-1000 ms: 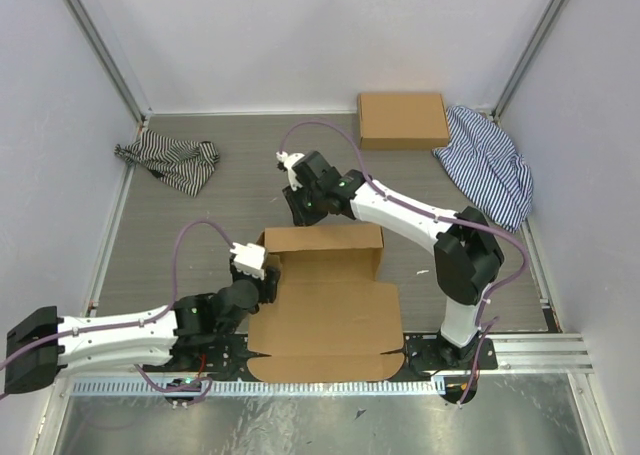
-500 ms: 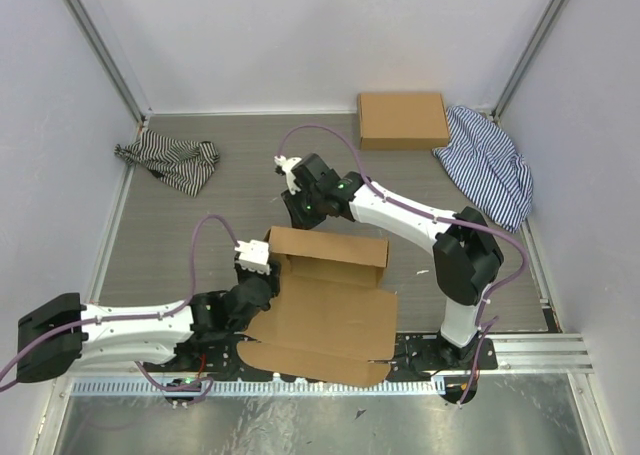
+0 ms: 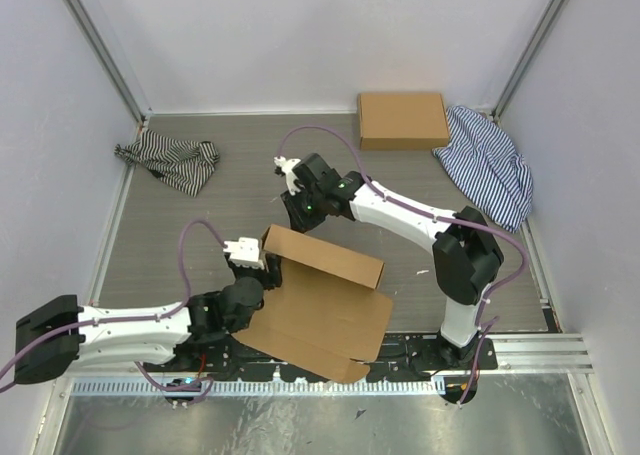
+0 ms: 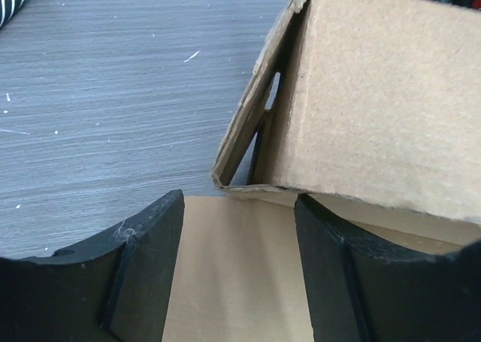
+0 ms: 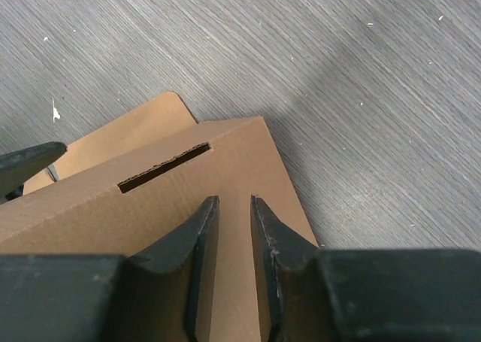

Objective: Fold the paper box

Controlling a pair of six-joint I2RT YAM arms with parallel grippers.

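My left gripper (image 4: 239, 203) gapes wide over the paper box (image 3: 325, 310) by the near edge of the tabletop (image 3: 150, 235); my right gripper (image 5: 231, 201) is narrowed, hold unclear

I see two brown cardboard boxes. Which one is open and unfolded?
The paper box at the near edge: flat panel spread out, one wall raised. The other box, far right beside the striped cloth, is a neat flapless rectangle.

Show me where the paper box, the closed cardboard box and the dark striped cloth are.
paper box (image 3: 322, 315): top external view, on its flat base panel.
closed cardboard box (image 3: 403, 120): top external view, middle of its top face.
dark striped cloth (image 3: 172, 162): top external view, centre of the crumpled heap.
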